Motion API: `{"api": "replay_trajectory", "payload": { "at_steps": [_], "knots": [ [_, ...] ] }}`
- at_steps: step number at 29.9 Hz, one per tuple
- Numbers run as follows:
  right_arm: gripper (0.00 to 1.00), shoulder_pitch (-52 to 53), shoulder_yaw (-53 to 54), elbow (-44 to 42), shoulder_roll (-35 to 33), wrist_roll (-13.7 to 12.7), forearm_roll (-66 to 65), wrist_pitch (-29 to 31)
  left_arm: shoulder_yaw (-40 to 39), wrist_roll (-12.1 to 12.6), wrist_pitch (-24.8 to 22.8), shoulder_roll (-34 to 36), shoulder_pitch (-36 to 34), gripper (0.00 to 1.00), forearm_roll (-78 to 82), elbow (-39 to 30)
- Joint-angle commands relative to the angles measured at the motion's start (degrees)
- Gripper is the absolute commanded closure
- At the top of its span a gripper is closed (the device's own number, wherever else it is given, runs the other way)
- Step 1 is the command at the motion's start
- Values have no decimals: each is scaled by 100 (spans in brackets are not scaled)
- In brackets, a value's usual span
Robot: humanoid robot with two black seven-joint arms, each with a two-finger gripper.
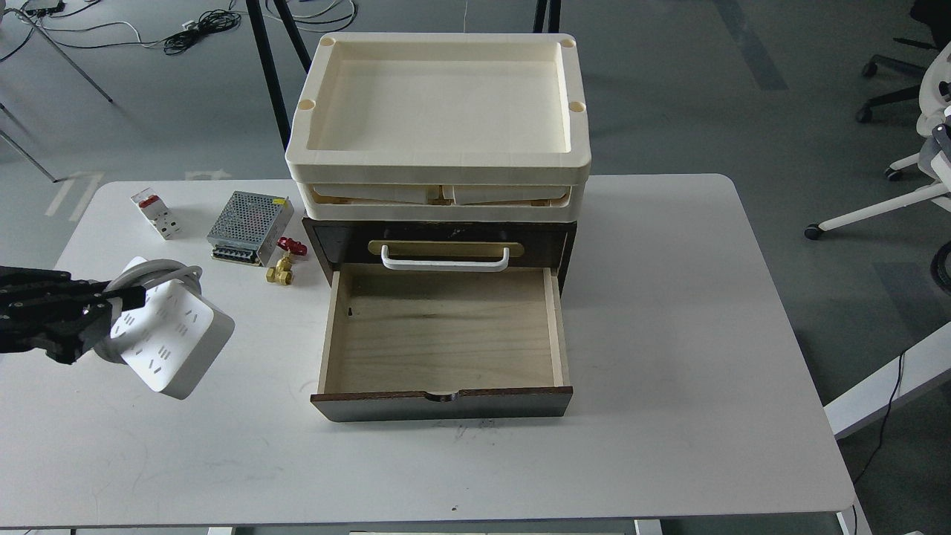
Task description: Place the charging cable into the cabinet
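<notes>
Gripping the charging cable [174,338] at its left end, the left gripper [111,305] is reaching in from the left edge of the head view, its jaws closed on the strip and its coiled cord; the white strip is sitting tilted, socket face up, over the left part of the white surface [669,334], well apart from the cabinet [442,327]. No brand, label or writing is reading clearly on the strip; only the dark socket slots are showing. The right gripper is not appearing in view. The cabinet is standing mid-surface with its lower drawer [446,334] pulled out toward the camera, pale wood floor showing, dark front panel nearest. Above the drawer a white bar handle [444,258] is lying across a tan plate on the dark upper front. Cream trays [438,104] are stacking on top of the cabinet. Between the strip and the cabinet, toward the far side, a metal mesh power supply box [249,227] is resting with a small yellow sticker at one corner, its text too small to read. Just beside it a brass valve with a red handle [284,261] is lying near the cabinet's left wall. Farther left a small white-and-red circuit breaker [155,215] is lying, markings illegible. Cables and chair bases are lying on the floor beyond.
</notes>
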Motion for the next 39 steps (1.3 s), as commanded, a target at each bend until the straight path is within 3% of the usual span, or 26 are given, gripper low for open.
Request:
{"api": "replay_trajectory", "payload": {
  "at_steps": [1,14,20,26,39],
  "knots": [
    [1,-62,0,-56,-6,0,0,0,-3,-3,-325,-640,11,99,-830,3],
    [1,-88,0,-56,-41,0,0,0,-65,-3,-397,-2610,11,99,-2246,504],
    [1,-97,0,-56,-94,0,0,0,-20,-3,-406,-3348,309,99,-2308,1312],
    [1,-106,0,-56,-120,0,0,0,-29,-3,-388,-3717,608,99,-2291,1857],
    [1,-141,17,-64,-120,9,9,0,-47,-3,-370,-4131,688,96,-2299,2358]
  ]
}}
